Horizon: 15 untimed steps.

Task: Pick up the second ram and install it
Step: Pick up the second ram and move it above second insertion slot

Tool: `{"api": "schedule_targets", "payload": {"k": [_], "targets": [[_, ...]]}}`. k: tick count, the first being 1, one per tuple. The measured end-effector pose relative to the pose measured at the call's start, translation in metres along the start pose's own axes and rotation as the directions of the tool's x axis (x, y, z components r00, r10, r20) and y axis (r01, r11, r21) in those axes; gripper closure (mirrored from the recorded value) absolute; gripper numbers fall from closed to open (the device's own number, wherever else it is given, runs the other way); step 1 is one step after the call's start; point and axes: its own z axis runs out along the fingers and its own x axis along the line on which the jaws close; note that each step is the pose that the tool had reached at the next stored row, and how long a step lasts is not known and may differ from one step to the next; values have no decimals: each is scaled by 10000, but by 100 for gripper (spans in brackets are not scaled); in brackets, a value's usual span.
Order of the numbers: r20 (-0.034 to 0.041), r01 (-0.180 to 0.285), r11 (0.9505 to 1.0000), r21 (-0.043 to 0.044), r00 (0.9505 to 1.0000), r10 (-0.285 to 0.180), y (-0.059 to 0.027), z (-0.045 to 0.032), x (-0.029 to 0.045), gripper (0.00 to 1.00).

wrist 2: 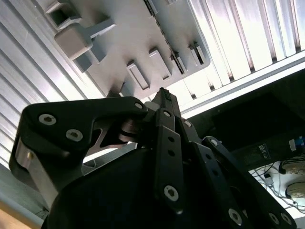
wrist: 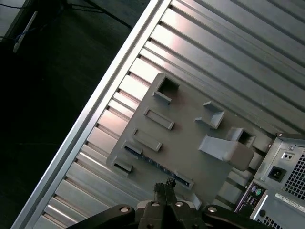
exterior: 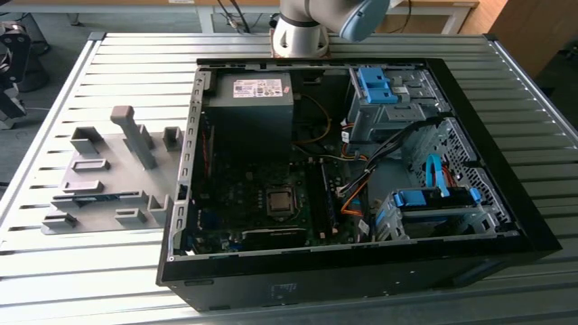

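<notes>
The second ram (exterior: 97,198) is a thin blue-green stick standing on edge in a slot of the grey holder fixture (exterior: 104,166), near the front of that fixture on the exterior view's left. In the first wrist view the ram (wrist: 155,162) is a dark strip along the holder (wrist: 186,136), just beyond my gripper (wrist: 165,185). The black fingertips are pressed together with nothing between them. In the second wrist view the gripper (wrist 2: 164,97) hangs well above the holder (wrist 2: 119,43), apart from it.
An open computer case (exterior: 361,265) lies on the slatted metal table (exterior: 118,271), right of the holder, with the motherboard (exterior: 262,196), power supply (exterior: 253,101) and blue drive brackets (exterior: 434,200) inside. The arm's base (exterior: 302,30) stands behind the case. A tall grey post (exterior: 135,135) rises from the holder.
</notes>
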Motion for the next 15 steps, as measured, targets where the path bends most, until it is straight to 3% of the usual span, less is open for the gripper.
{"api": "schedule_targets", "payload": {"k": [8,15], "targets": [[-13,38,10000,15,10000,-38,1,-2,1,90],[-44,856,9963,-5,9963,-856,1,-1,3,90]]}}
